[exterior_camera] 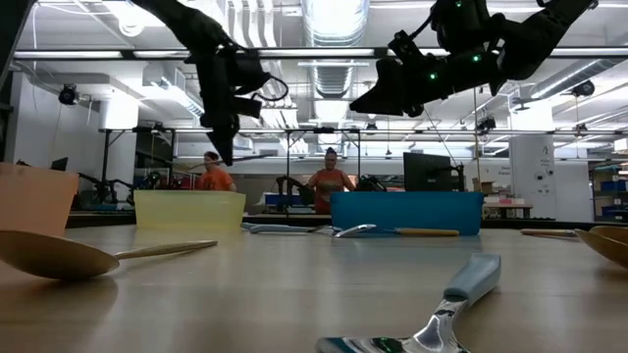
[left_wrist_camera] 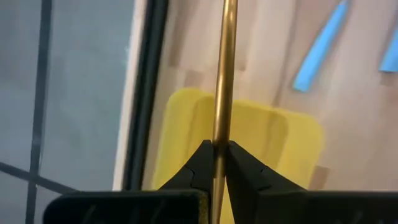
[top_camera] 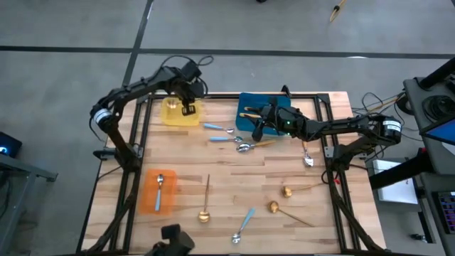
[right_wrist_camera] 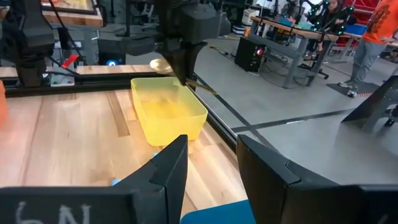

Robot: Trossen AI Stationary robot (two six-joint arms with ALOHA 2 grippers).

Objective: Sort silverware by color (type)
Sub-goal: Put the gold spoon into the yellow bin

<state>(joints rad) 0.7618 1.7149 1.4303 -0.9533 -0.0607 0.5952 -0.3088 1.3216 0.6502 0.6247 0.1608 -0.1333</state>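
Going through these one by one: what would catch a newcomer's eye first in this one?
The left gripper, shut on a thin gold spoon handle, hangs over the yellow plastic tray at the table's far left. The right gripper hangs open above the blue plastic tray at the far middle. Spoons lie scattered over the wooden table; one rests in the orange plastic tray, near left.

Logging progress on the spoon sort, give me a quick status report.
Left hand shut on gold spoon, above yellow tray. Right hand open, empty, over blue tray. Nothing blocking the drop.
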